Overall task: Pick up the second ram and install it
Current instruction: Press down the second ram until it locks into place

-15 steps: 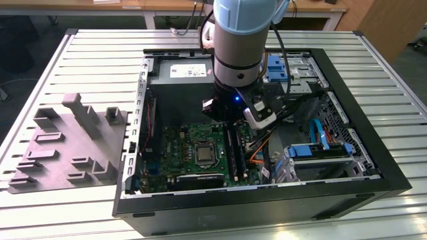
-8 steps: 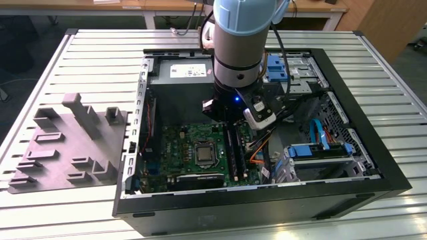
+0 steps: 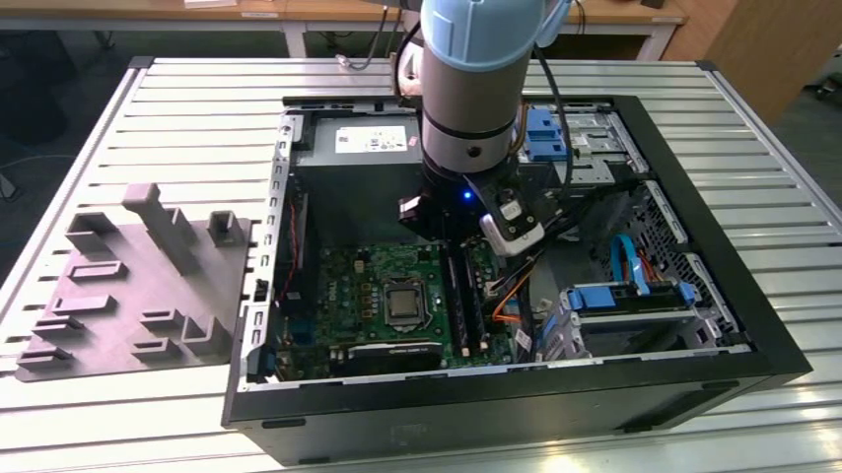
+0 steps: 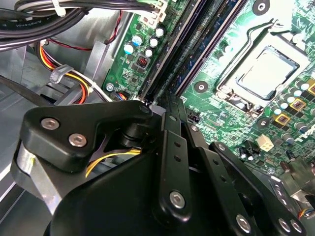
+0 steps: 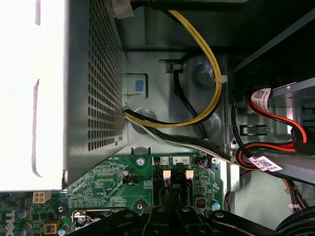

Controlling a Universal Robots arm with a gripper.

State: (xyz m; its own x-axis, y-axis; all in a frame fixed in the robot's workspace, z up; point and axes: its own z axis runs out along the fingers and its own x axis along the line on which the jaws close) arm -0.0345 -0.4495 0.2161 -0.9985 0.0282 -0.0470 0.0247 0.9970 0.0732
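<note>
Here the second ram (image 4: 196,50) reads as a long, thin, dark strip seen edge-on in the second wrist view. It has a faint blue cast and small black chips along its face. It stands among the long black slot strips (image 3: 463,301) of the green circuit board (image 4: 231,29). I cannot tell whether it is fully seated.

The gripper (image 4: 167,101) is matte black, built of flat link bars with round silver screw heads. Its fingers (image 4: 173,147) are drawn together with no gap visible between them. Their tips sit at the near end of the ram's line. The gripper's own body hides the contact, so touching versus just above cannot be told.

In the first wrist view the gripper (image 5: 170,212) lies just beside two pale slot latches (image 5: 166,174). Beyond them are a perforated grey power box (image 5: 93,83) and a loop of yellow and black cables (image 5: 209,73).

In the exterior view the arm reaches down into the open black computer case (image 3: 711,296), between the power box and the shiny square processor socket (image 3: 398,304). The case lies on a ribbed metal table (image 3: 172,128). A grey moulded plastic tray (image 3: 132,286) with raised blocks sits on the table at the exterior view's left of the case.
</note>
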